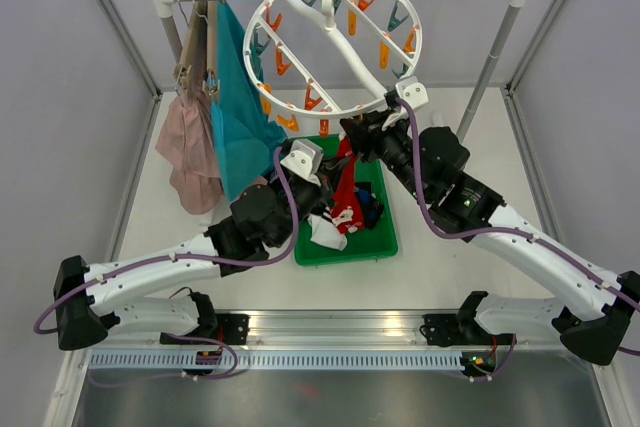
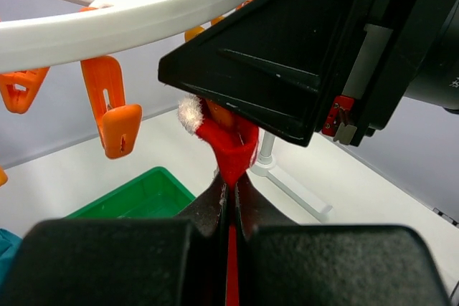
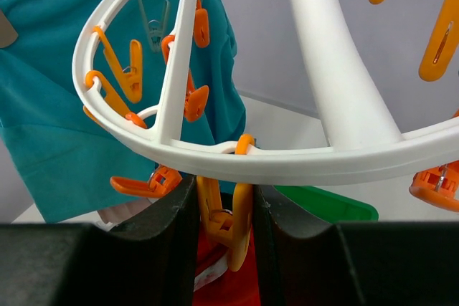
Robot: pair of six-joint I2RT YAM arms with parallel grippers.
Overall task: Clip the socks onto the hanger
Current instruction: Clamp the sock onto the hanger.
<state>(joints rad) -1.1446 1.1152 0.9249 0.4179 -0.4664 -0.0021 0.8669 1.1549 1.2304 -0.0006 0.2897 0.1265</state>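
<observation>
The white ring hanger (image 1: 335,42) hangs tilted from the rail, with orange and teal clips round it. My left gripper (image 1: 335,159) is shut on a red sock (image 2: 231,152) with a white fuzzy end and holds it up just under the ring's low edge (image 2: 107,26). The sock's length trails down over the tray (image 1: 346,195). My right gripper (image 3: 226,198) is closed on the handles of an orange clip (image 3: 226,216) hanging from the ring's rim (image 3: 287,159), with the red sock (image 3: 229,277) right beneath it. More socks (image 1: 335,229) lie in the tray.
A green tray (image 1: 340,257) sits under both grippers. A teal cloth (image 1: 235,97) and a pink garment (image 1: 190,142) hang on slim hangers at the rail's left end. The rail's posts (image 1: 495,57) stand at the back. Another orange clip (image 2: 115,116) hangs left of the sock.
</observation>
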